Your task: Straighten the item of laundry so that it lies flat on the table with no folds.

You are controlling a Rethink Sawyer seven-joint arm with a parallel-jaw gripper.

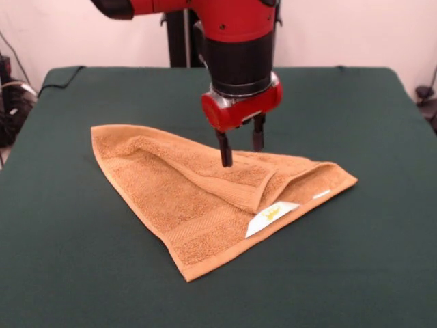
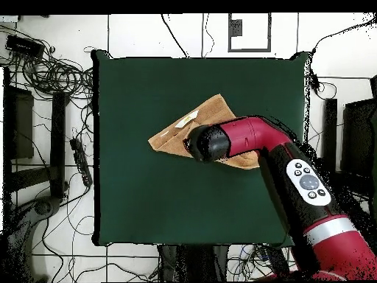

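Front view: towel [image 1: 205,195] seen folded into a rough triangle mid-table [image 1: 75,273], upper layer doubled over; white label [image 1: 271,217] at its near edge; gripper [image 1: 240,150] held over the fold, fingers parted, nothing held, both tips above the cloth. Overhead view: towel [image 2: 193,125] partly hidden by the arm [image 2: 294,177]; gripper hidden.
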